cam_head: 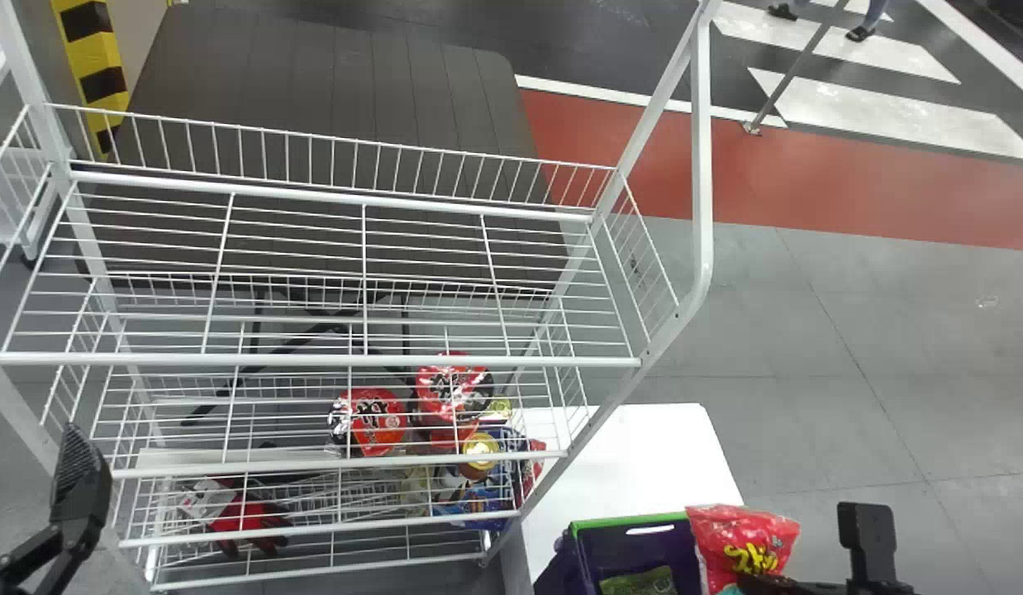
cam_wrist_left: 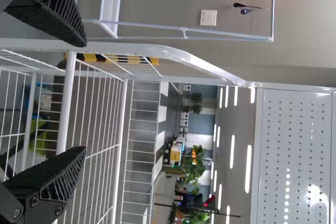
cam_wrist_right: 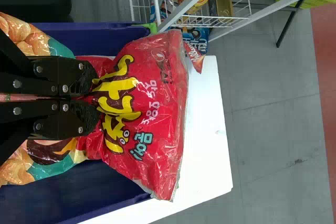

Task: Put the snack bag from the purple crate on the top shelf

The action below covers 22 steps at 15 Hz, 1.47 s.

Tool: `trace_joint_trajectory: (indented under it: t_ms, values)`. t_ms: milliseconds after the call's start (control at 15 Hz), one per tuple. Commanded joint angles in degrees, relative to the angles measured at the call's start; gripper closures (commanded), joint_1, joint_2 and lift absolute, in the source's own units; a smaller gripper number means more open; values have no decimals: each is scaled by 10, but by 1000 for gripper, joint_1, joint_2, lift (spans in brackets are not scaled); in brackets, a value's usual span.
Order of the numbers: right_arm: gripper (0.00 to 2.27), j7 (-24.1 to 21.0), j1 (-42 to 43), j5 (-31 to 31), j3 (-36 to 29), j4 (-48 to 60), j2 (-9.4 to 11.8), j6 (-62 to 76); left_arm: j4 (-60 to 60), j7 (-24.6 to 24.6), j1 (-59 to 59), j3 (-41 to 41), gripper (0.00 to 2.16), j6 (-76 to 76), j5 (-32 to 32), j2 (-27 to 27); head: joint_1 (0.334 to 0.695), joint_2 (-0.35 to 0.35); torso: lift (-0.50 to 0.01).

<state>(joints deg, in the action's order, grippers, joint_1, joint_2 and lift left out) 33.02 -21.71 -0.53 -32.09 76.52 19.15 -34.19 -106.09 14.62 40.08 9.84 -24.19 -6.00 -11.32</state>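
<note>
We see the bag [cam_head: 743,545] at the right side of the crate [cam_head: 635,537], its red top reaching past the rim. The right gripper [cam_head: 788,585] has hold of it: in the right wrist view its fingers [cam_wrist_right: 84,115] are drawn nearly together, pinching the film, with the red part spread out beyond their tips. They cover the middle of the bag, so we cannot make out the pinched fold itself, nor whether the bag touches the rim. In the head view the bottom edge cuts off the bag's lower end, the crate and most of that gripper. A green pack [cam_head: 639,583] inside the crate is cut off too. The crate is on a white table [cam_head: 635,450], beside the rack.

The left gripper [cam_head: 80,487] is parked by the rack's left post, its fingers [cam_wrist_left: 58,17] spread wide with nothing between them.

We find the top shelf [cam_head: 338,361] above the other tiers, its white wires crossing our sight of what lies lower. Through them we make out two red packs [cam_head: 378,421] [cam_head: 452,392], a yellow-lidded tub [cam_head: 480,453] and, low on the left, a red item [cam_head: 245,516] too broken up by wires to name.We see the bag [cam_head: 743,545] at the right side of the crate [cam_head: 635,537], its red top reaching past the rim. The right gripper [cam_head: 788,585] has hold of it: in the right wrist view its fingers [cam_wrist_right: 84,115] are drawn nearly together, pinching the film, with the red part spread out beyond their tips. They cover the middle of the bag, so we cannot make out the pinched fold itself, nor whether the bag touches the rim. In the head view the bottom edge cuts off the bag's lower end, the crate and most of that gripper. A green pack [cam_head: 639,583] inside the crate is cut off too. The crate is on a white table [cam_head: 635,450], beside the rack.

The left gripper [cam_head: 80,487] is parked by the rack's left post, its fingers [cam_wrist_left: 58,17] spread wide with nothing between them.

We find the top shelf [cam_head: 338,361] above the other tiers, its white wires crossing our sight of what lies lower. Through them we make out a red pack [cam_head: 378,421], a second one beside it, a yellow-lidded tub [cam_head: 480,453] and, low on the left, a red item [cam_head: 245,516] too broken up by wires to name.
</note>
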Motion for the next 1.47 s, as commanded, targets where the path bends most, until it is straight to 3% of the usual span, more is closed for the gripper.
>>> trace_joint_trajectory:
  t_ms: [0, 200, 467, 667, 1000, 1400]
  values:
    - [2250, 0, 0, 0, 2, 6, 0, 0, -3, 0, 0, 0, 117, 4, -1, 0, 695, -350, 9]
    - [2250, 6, 1, 0, 2, 13, 0, -8, -6, 1, 0, 0, 117, 11, -1, -5, 695, -350, 10]
    - [2162, 58, -5, 2, 7, 50, -11, -18, -8, 0, -4, 0, 117, 31, -1, -5, 695, -350, 0]
    - [2142, 122, -13, -6, 7, 137, -36, -122, -10, 1, -5, -1, 117, 36, -1, -5, 695, -350, 0]
    - [2142, 169, -42, -57, 11, 333, -79, -308, -15, 1, -3, -4, 117, 39, 0, -5, 695, -350, 0]
    - [2142, 169, -25, -82, 28, 507, -104, -510, -15, 1, -2, -5, 117, 39, 0, -5, 695, -219, 0]
